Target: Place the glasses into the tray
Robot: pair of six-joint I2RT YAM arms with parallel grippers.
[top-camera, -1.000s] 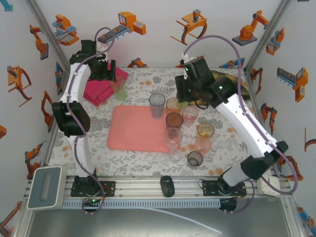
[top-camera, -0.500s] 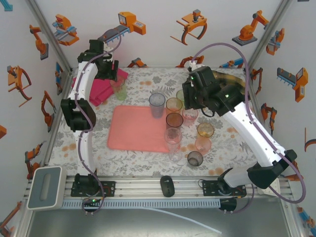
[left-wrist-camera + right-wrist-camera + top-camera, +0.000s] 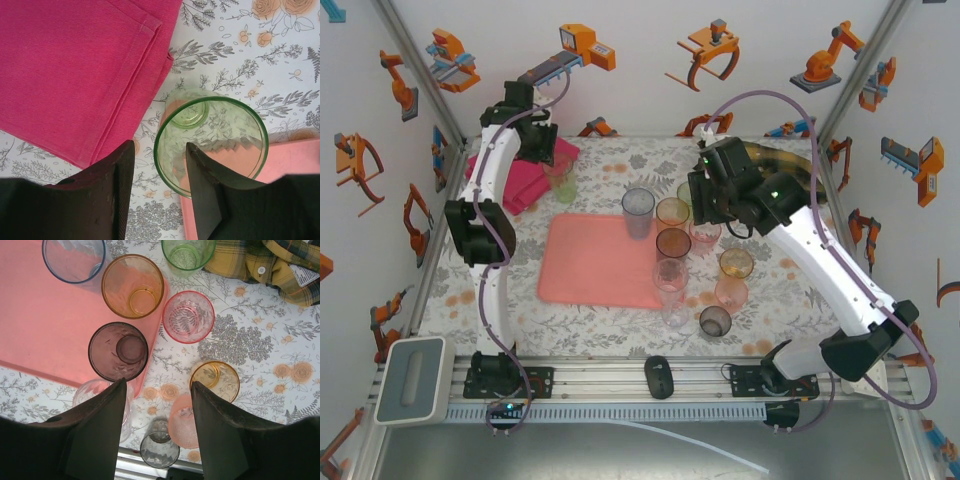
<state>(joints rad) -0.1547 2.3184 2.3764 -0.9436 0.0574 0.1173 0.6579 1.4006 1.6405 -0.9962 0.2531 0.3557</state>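
Green glass (image 3: 215, 135) stands on bench (image 3: 280, 50), between magenta cloth (image 3: 65, 65) and tray (image 3: 295, 155) corner. Left end effector (image 3: 160, 147) part-open, straddling its near wall, not yet pinching. Pinch wall firmly, lift straight, clear tray rim. Right end effector (image 3: 159, 385) open, empty, above other glasses (image 3: 118, 351).

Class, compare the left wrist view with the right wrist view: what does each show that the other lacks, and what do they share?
Left wrist view: a folded magenta cloth and, beside it, a green transparent tumbler. Right wrist view: a yellow plaid garment, an amber transparent tumbler, a pink tumbler and a smoky dark tumbler. Shared: the flat salmon-pink plastic tray and the floral tablecloth.
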